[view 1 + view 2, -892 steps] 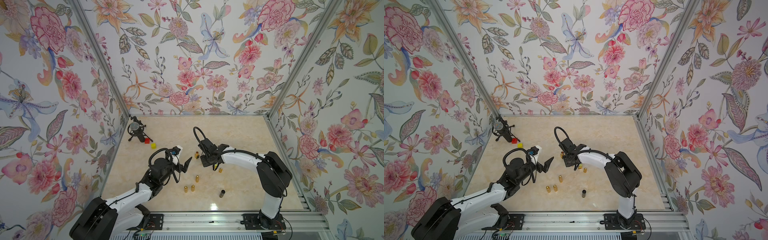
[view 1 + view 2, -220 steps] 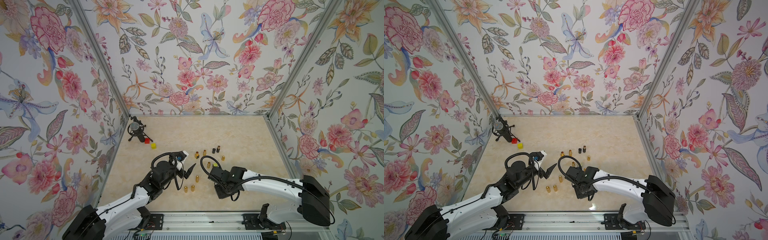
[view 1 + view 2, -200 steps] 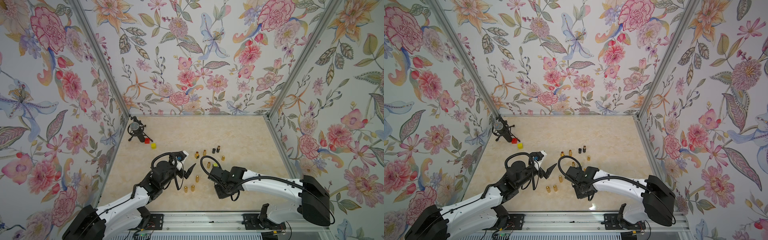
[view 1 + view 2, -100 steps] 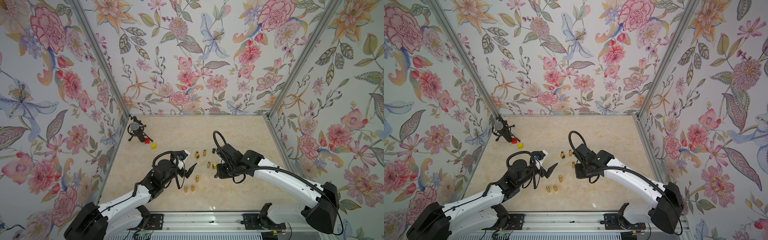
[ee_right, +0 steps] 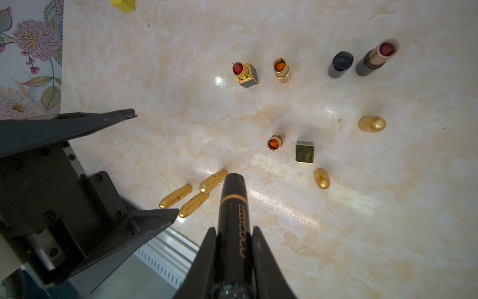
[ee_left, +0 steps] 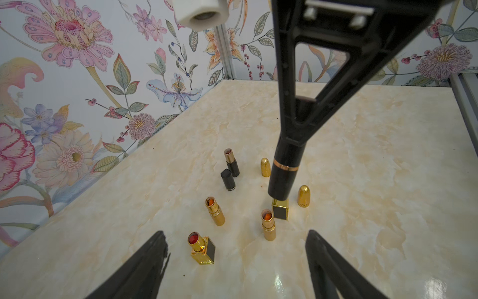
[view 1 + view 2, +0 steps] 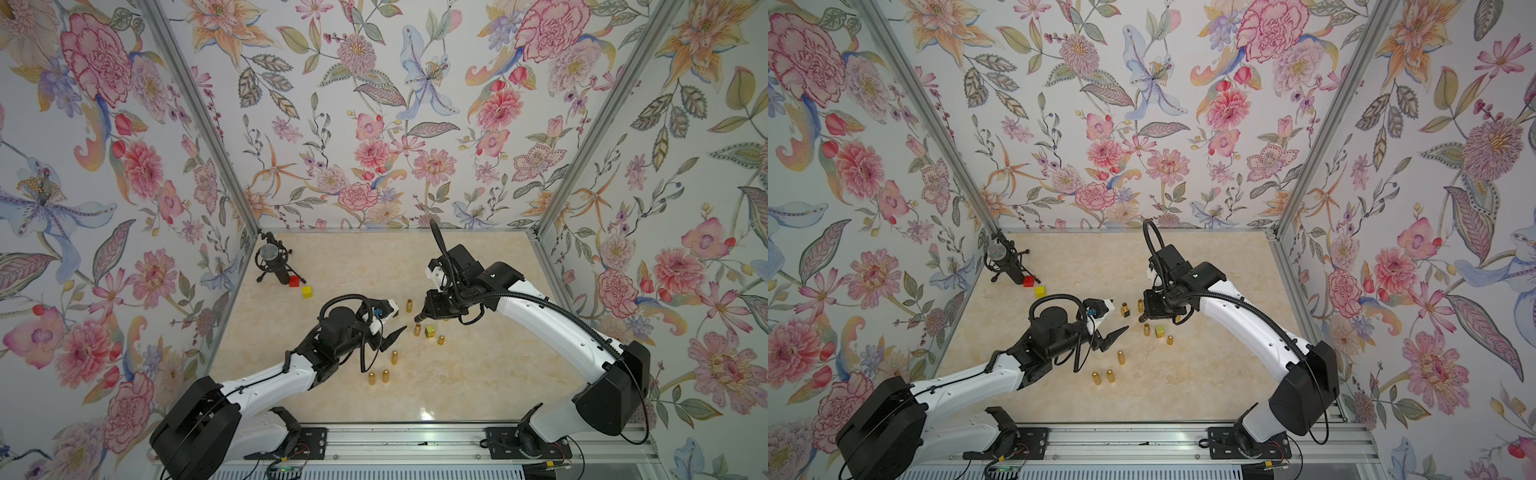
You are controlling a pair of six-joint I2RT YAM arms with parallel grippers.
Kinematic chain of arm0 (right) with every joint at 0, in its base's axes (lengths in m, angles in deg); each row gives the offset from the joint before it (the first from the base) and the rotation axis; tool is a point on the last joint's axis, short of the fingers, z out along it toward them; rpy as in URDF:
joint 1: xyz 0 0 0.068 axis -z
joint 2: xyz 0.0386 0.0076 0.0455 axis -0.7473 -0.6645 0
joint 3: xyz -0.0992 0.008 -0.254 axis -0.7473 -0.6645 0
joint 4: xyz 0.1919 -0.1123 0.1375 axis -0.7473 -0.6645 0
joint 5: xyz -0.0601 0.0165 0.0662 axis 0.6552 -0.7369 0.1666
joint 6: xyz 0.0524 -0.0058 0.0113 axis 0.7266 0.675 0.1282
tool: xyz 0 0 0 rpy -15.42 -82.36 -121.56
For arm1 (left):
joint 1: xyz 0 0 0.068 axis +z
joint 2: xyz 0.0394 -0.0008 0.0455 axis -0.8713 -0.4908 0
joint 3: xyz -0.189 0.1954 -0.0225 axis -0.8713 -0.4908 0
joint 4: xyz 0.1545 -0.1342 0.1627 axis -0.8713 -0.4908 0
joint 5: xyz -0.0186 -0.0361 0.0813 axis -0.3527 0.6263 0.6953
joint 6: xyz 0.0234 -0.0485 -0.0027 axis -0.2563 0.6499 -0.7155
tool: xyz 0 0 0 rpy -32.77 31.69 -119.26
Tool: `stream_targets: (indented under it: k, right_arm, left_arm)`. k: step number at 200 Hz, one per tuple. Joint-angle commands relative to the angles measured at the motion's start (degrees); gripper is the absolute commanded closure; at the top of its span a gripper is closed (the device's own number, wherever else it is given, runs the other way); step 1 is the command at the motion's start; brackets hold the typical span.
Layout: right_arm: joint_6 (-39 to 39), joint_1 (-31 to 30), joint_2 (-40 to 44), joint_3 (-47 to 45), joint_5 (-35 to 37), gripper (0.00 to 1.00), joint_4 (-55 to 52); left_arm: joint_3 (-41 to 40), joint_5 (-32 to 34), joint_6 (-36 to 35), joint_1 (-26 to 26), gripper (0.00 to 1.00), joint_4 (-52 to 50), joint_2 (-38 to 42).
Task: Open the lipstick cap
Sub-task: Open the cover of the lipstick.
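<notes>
The right end effector [image 5: 234, 230] grips a black lipstick [image 5: 232, 204] above the surface [image 5: 362, 233], cap not yet off. The left end effector [image 7: 399, 319] hovers at its 9 o'clock, jaws spread and empty. Gripping and pulling the cap remains.

Black lipstick tube [image 5: 232, 204], gold band, cap still on, clamped in right gripper [image 5: 234, 230], hanging tip-down above the table.
</notes>
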State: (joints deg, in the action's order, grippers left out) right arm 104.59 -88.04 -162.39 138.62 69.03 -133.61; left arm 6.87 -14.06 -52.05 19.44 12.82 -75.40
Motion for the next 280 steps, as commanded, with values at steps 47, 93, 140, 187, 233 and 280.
stream_targets:
  k: [47, 93, 140, 187, 233, 280]
  right_arm:
    - [-2.9, 0.5, -5.6, 5.7, -9.0, 0.79, -0.1]
    - [-3.2, 1.1, -6.4, 6.3, -10.9, 0.79, 0.0]
    - [-3.2, 1.8, -6.1, 6.0, -11.7, 0.79, 0.1]
    - [-3.0, 2.1, -5.4, 5.4, -12.1, 0.78, 0.3]
    - [-2.8, 2.1, -4.8, 4.9, -12.5, 0.78, 0.6]
    - [-2.7, 4.0, -4.3, 4.3, -12.7, 0.79, 0.9]
  left_arm:
    - [5.9, -6.8, -2.2, -0.5, 0.26, 2.7, -8.8]
    - [5.4, -7.2, -2.2, 0.0, 0.50, 6.0, -11.0]
    - [4.4, -8.1, -1.4, 0.4, 0.57, 6.7, -11.5]
    - [3.7, -8.5, -1.2, 0.8, 0.65, 6.7, -11.8]
    - [3.0, -8.3, -1.2, 0.9, 0.67, 6.3, -12.0]
    - [2.0, -7.9, -0.9, 1.3, 0.81, 7.0, -11.6]
